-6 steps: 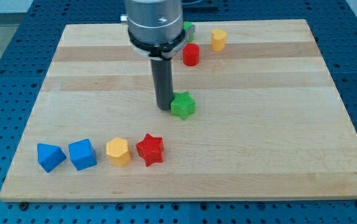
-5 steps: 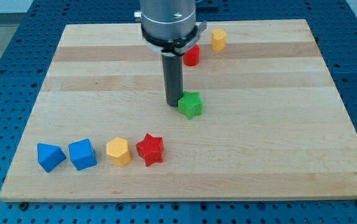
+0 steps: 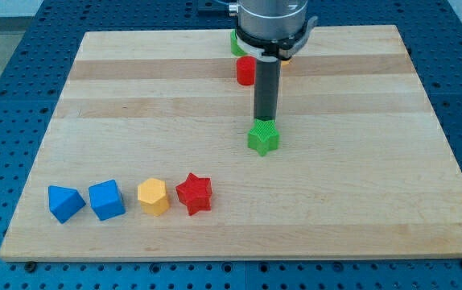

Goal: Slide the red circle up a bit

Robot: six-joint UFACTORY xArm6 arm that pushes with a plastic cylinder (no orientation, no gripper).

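The red circle point(image 3: 245, 72) stands near the view's top, just left of the rod and partly covered by it. My tip point(image 3: 264, 121) rests on the board below the red circle and just above a green star point(image 3: 263, 138), touching or nearly touching it. A second green block point(image 3: 236, 42) peeks out at the arm's left, above the red circle. The yellow block seen earlier near the view's top is hidden behind the arm.
A row lies at the view's bottom left: a blue triangular block point(image 3: 64, 203), a blue cube point(image 3: 106, 200), a yellow hexagon point(image 3: 153, 196) and a red star point(image 3: 194, 193). The wooden board point(image 3: 360, 193) sits on a blue perforated table.
My tip moved to the view's right, from the green star's left to just above it. The green star was pushed right. The arm now hides the yellow block at the top.
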